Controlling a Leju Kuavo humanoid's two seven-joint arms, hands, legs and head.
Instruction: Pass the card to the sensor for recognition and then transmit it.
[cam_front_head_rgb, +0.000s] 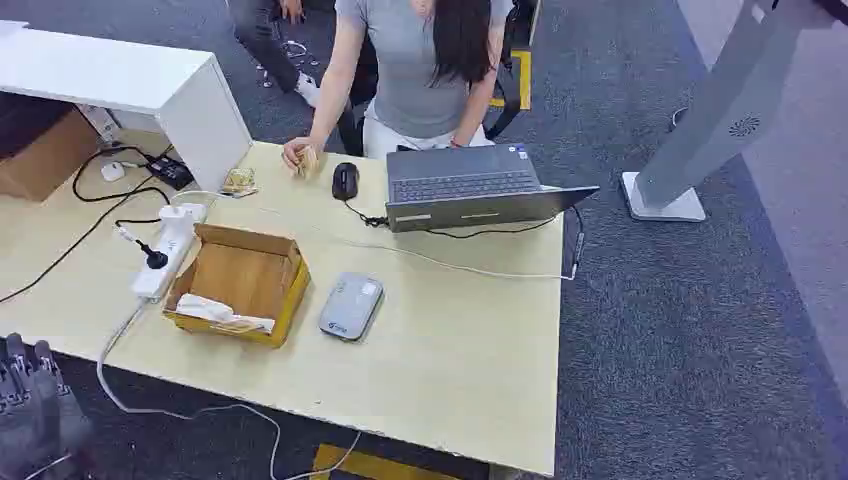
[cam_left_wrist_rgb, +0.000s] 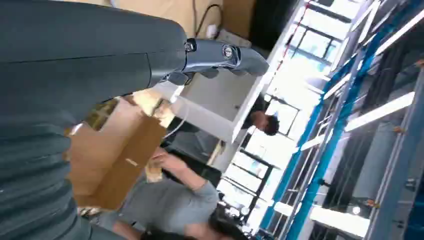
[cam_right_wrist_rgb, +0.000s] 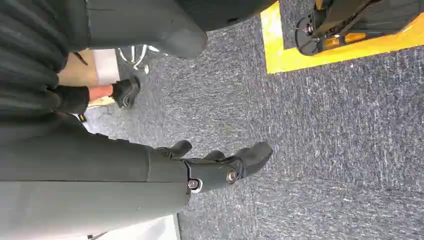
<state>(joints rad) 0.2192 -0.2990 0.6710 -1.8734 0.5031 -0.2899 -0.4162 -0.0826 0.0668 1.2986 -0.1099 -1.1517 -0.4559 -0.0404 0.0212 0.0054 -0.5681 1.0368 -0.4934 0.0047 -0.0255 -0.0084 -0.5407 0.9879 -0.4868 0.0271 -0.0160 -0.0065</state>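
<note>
The left hand is empty with fingers apart, and the grey sensor lies on the bench well apart from it.

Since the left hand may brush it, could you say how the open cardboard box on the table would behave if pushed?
The cardboard box looks thin-walled and nearly empty, so it is probably light and would slide on the smooth table. It sits low and wide, so tipping seems unlikely. Its open flaps would likely flex.

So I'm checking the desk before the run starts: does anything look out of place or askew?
Nothing is spilled or broken. The cardboard box sits skewed to the table edge, one flap up, pale wrapping slumped at its near side. White cable droops off the front edge. The grey sensor lies flat.
</note>
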